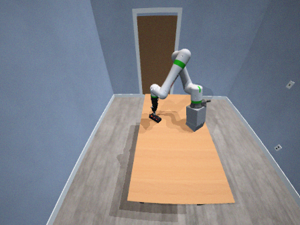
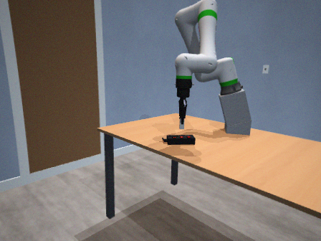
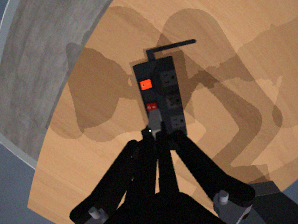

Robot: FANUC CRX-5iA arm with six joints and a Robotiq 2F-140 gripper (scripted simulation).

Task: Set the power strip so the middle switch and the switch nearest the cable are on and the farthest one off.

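Wooden table (image 2: 251, 158): black power strip (image 2: 180, 139) flat near corner; grey arm pedestal (image 2: 234, 115) behind.

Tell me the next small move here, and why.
Probably lower the shut gripper straight down: its fingertips hover above the power strip, apparently over the end away from the cable, where the farthest switch must end up off. That switch's state is hidden.

Top cam: high, far, facing the door (image 1: 157, 50) down the worktop (image 1: 177, 161). Exterior cam: low, side-on, nearer. Wrist cam: close, looking down past the hand (image 3: 160, 137). All 3 share the power strip (image 2: 180, 139).
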